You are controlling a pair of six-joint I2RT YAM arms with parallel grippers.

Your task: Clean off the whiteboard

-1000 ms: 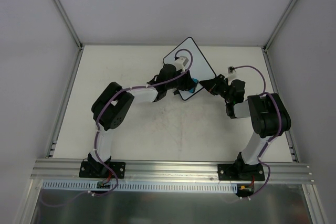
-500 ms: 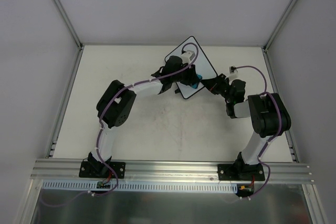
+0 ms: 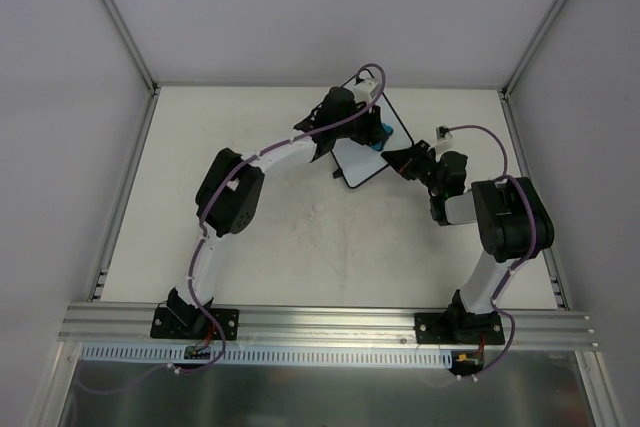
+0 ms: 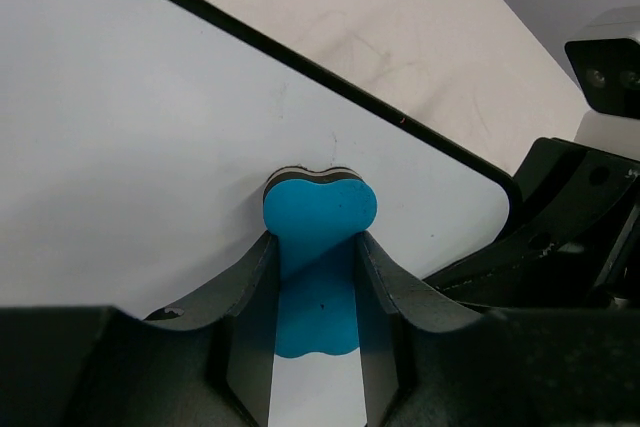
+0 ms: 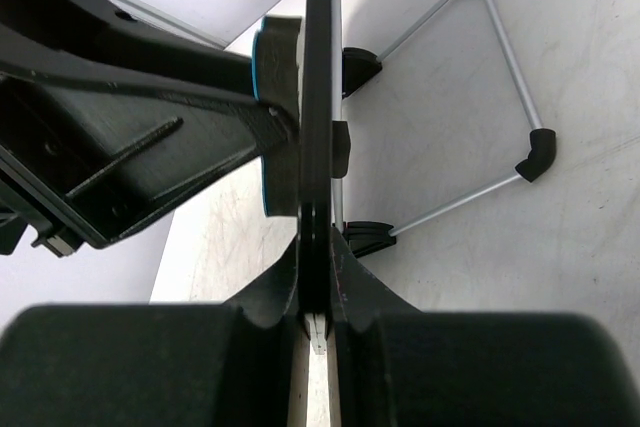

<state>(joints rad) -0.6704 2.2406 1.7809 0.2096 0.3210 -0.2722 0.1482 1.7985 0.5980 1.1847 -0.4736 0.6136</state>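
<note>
Eraser [image 4: 320, 212] on board, folks! The left claw [image 4: 318, 282] is squeezed right down on the blue bone-shaped pad and presses it flat against the whiteboard [image 4: 150, 147], close to the whiteboard's black-framed edge. The right claw [image 5: 318, 289] is closed hard on that same side of the whiteboard, pinching the thin frame edge-on. So the whiteboard is held up at a tilt by the right claw, while the left presses the eraser on its face. The face around the eraser looks clean. The left arm hides part of the whiteboard from above, though, so I can't swear no marks remain. Danger now: a firm stroke toward the edge could lever the whiteboard out of that narrow pinch, or run the eraser off the frame. And both claws crowd the whiteboard's corner, so a wide sweep risks a knock.
</note>
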